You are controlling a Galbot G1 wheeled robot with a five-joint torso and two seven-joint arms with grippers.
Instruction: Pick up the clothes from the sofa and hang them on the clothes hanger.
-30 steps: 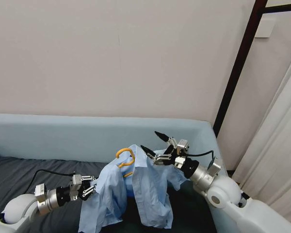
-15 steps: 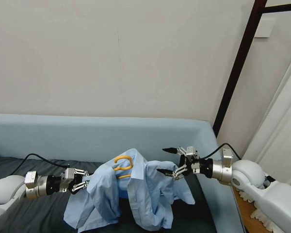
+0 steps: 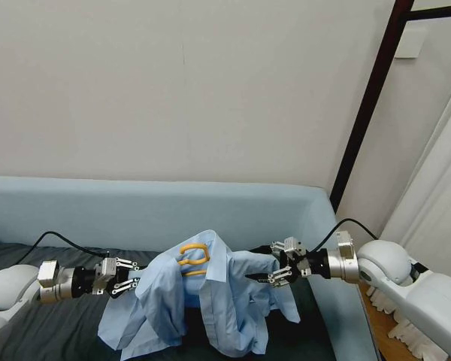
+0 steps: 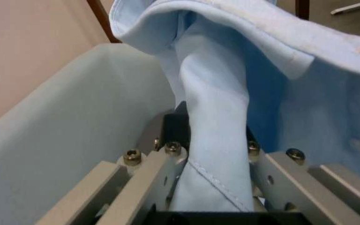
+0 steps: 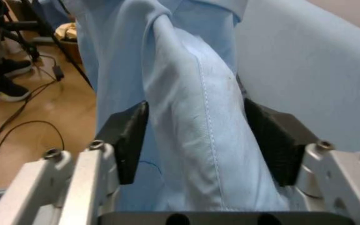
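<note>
Head view: a light blue shirt [image 3: 210, 301] is held up over the sofa [image 3: 98, 210], near the sofa's middle and in front of its back. An orange hanger [image 3: 192, 256] peeks out at the collar, so the hanger looks to be inside the shirt already. The left gripper [image 3: 129, 280] is pinched tight on the shirt's left side. The right gripper [image 3: 269, 269] is still closing on the shirt's right side. The bottom of the shirt sags down toward the dark seat cushion [image 3: 30, 331].

I think the step now is gripping the shirt's right side with the right gripper. Next, the right gripper needs to hold tight before the left one lets go, so the hanger does not slip out.

A black pole [image 3: 368, 98] stands past the sofa's right end, next to a white curtain [image 3: 436, 195]. There is lots of open room above the sofa. The right arm is close to the sofa's right end, so it has less room there.

Left wrist view: the left gripper's fingers [image 4: 148, 173] squeeze a fold of the shirt between them. The pale sofa back is just beside the cloth.

Right wrist view: the right gripper's black pads [image 5: 271, 140] stand open on both sides of a thick bunch of shirt. The sofa is close by, and a wooden floor [image 5: 24, 150] lies farther off.
</note>
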